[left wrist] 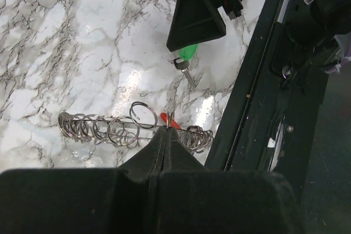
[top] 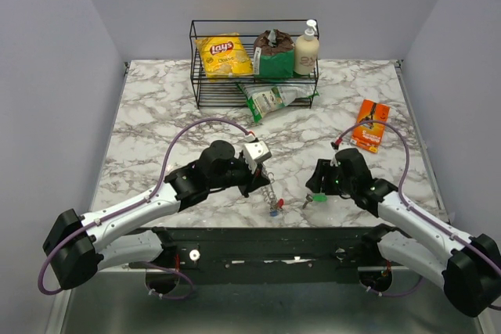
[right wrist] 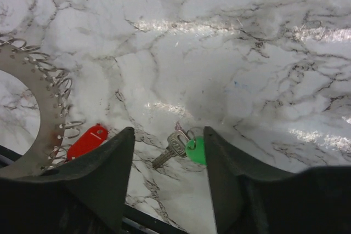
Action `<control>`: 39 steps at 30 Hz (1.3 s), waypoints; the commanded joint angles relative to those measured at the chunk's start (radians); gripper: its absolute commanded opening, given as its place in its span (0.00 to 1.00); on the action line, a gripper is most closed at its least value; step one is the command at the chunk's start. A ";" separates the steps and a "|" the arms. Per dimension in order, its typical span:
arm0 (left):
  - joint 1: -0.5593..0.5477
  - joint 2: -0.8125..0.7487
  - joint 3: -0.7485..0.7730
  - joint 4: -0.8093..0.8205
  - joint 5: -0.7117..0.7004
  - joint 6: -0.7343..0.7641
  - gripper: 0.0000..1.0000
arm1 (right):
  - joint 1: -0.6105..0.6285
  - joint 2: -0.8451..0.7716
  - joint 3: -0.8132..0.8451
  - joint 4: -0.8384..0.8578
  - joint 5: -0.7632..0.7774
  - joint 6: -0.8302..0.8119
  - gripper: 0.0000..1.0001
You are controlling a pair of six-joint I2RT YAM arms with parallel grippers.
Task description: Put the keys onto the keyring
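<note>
The green key [right wrist: 185, 149] lies flat on the counter [right wrist: 247, 53], directly between the spread, empty fingers of the right end effector [right wrist: 169, 135], with its blade slanting toward the keyring [left wrist: 98, 127]. The left end effector [left wrist: 166, 131] is clenched on that keyring, just beside.

Open tabletop [top: 156, 131] lies left of the wire basket [top: 211, 91] and orange packet [top: 369, 124].

Glossy marble-look table [top: 156, 115], shiny wire keyring [left wrist: 88, 126], key with green plastic tag

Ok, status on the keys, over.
Left gripper shut on keyring, red key beside its coils. Right gripper open, straddling green key on table. Nothing blocking.
</note>
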 commanded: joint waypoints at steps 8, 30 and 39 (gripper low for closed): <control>-0.003 -0.018 0.026 -0.003 -0.005 0.030 0.00 | -0.007 0.047 -0.075 0.004 -0.036 0.110 0.55; -0.003 0.015 0.041 -0.027 -0.002 0.047 0.00 | -0.006 0.056 -0.078 0.031 -0.015 0.098 0.30; -0.003 0.023 0.041 -0.032 -0.002 0.049 0.00 | -0.006 0.089 -0.062 0.046 -0.012 0.089 0.15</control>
